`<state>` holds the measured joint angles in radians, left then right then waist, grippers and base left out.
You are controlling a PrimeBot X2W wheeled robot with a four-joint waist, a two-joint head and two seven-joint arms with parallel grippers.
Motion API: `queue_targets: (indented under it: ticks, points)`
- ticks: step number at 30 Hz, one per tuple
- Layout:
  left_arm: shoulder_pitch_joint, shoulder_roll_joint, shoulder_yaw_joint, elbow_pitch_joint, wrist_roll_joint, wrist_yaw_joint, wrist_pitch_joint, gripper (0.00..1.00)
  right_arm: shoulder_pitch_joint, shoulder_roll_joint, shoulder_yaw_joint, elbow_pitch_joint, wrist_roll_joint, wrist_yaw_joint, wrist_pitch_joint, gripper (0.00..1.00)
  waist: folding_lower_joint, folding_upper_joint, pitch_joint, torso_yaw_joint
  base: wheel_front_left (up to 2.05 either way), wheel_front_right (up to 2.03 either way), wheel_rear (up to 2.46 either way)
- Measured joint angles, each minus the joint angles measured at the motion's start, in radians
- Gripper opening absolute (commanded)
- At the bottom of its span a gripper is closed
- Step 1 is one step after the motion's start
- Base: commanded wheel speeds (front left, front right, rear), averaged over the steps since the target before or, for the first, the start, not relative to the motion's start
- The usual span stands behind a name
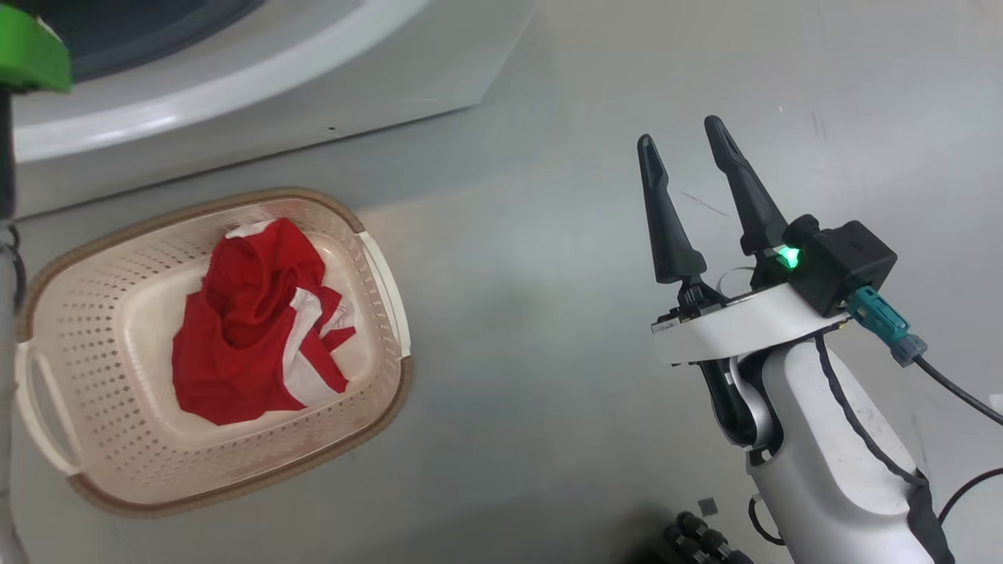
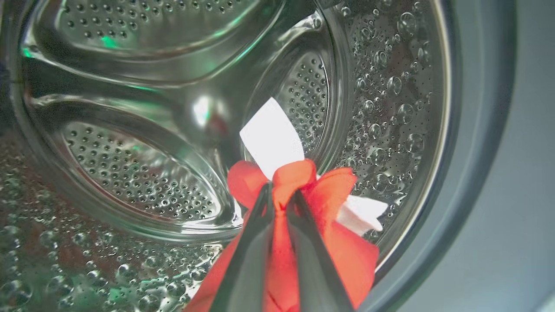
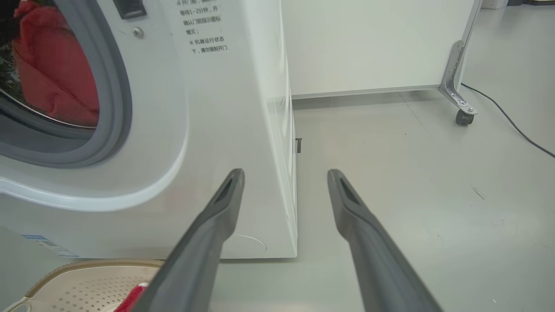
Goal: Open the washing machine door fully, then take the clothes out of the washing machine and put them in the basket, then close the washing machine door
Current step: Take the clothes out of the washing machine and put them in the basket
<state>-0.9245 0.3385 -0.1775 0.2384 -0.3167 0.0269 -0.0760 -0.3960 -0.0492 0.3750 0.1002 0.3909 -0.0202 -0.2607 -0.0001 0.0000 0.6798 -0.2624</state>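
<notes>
Grey floor (image 1: 548,313) carries the basket (image 1: 94,337) at the lower left of the head view, with one red garment (image 1: 251,337) lying crumpled in it. Left wrist view: the left gripper (image 2: 282,190) is inside the steel drum (image 2: 130,173) of the washing machine (image 3: 217,130). Its jaws are clenched on a bunched fold of the clothes (image 2: 334,195), red with white trim, at lower centre of the frame. The right gripper (image 1: 680,133) hovers over bare floor at the right, jaws released and grasping nothing. The fabric is judged light, soft and limp: it will trail below the pinch and may drag on the grey gasket (image 3: 117,86). A thick gathered fold, as taken here, is the sound hold; the thin white edge would likely slip.
</notes>
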Motion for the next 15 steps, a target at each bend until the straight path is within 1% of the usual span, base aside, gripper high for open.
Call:
queue_targets:
  ticks: [4, 8, 10, 15]
  points:
    - [0.091, -0.018, 0.001, -0.02, -0.002, 0.022, -0.048, 0.0, 0.024, 0.0, -0.019, 0.009, -0.017, 0.001, 0.0, 1.0, 0.0, 0.0, -0.044, 0.028, 0.0, 0.0, 0.0]
    - [0.166, -0.05, -0.008, -0.052, -0.002, 0.031, -0.088, 0.0, 0.052, 0.0, -0.039, 0.015, -0.032, 0.002, 0.0, 1.0, 0.0, 0.0, -0.087, 0.056, 0.0, 0.0, 0.0]
    - [0.204, -0.065, -0.012, -0.066, -0.002, 0.039, -0.107, 0.0, 0.065, 0.0, -0.043, 0.022, -0.037, 0.01, 0.0, 1.0, 0.0, 0.0, -0.107, 0.07, 0.0, 0.0, 0.0]
    - [0.306, -0.091, -0.011, -0.105, -0.011, 0.053, -0.138, 0.0, 0.091, 0.0, -0.048, 0.028, -0.042, 0.016, 0.0, 1.0, 0.0, 0.0, -0.16, 0.101, 0.0, 0.0, 0.0]
